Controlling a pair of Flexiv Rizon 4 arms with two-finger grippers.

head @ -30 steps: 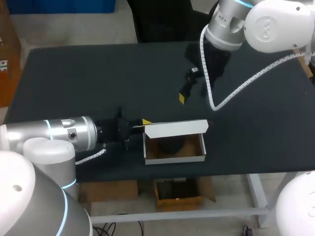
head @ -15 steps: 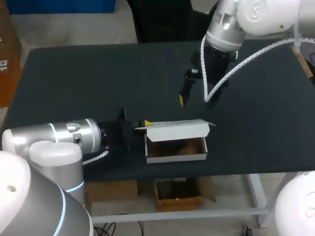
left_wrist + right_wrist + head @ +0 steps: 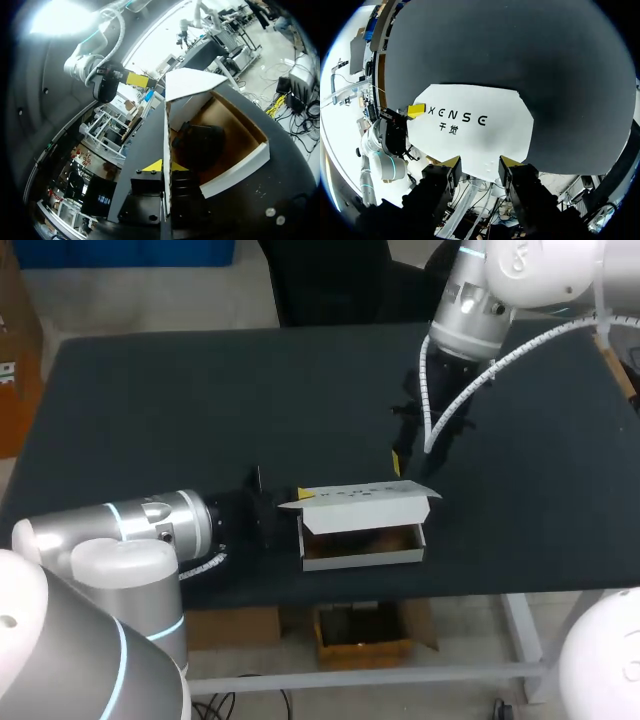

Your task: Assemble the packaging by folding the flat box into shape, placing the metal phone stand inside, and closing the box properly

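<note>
**Packaging box on the bench, both arms in view.** A white cardboard box with a plain brown interior is set near the front edge of the matt black bench. Its flat white lid, printed in black and cut with angled corners, is hinged at the rear wall and tilted forward over the open cavity. A dark metal phone stand is seen lying inside, towards the end nearer the left claw. That claw is closed narrowly on the left edge of the lid, with one yellow tip beneath it and one above. The right claw is held with its fingers spread apart just over the lid; contact with the lid cannot be judged. A broad stretch of bench extends behind the box and to either side. Only a narrow strip separates the box from the front edge.
</note>
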